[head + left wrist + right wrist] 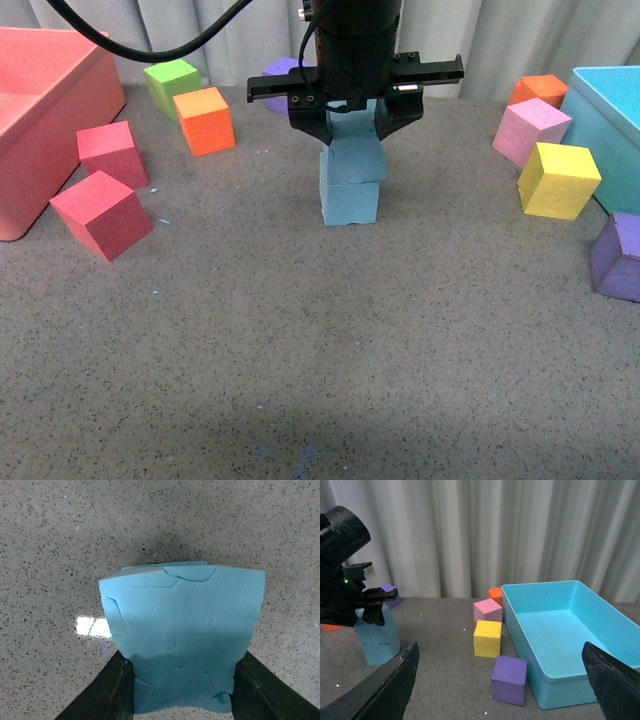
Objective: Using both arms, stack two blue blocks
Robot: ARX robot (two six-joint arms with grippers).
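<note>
Centrally on the grey table (300, 350), the upper blue block (352, 160) is pinched at its sides by the left gripper (355, 135) and rested on the lower blue block (350, 202), probably for alignment before release. The right gripper (500, 652) is spread wide, empty, well apart.

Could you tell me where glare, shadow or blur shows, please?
Left wrist view: bright glare on the speckled grey table beside the sharp light blue foam cube; front view: even light, faint shadow near the bottom; right wrist view: near black gripper fingers blurred.

Grey speckled tabletop (300, 380) — pale pleated curtain (470, 530) behind, soft light.
</note>
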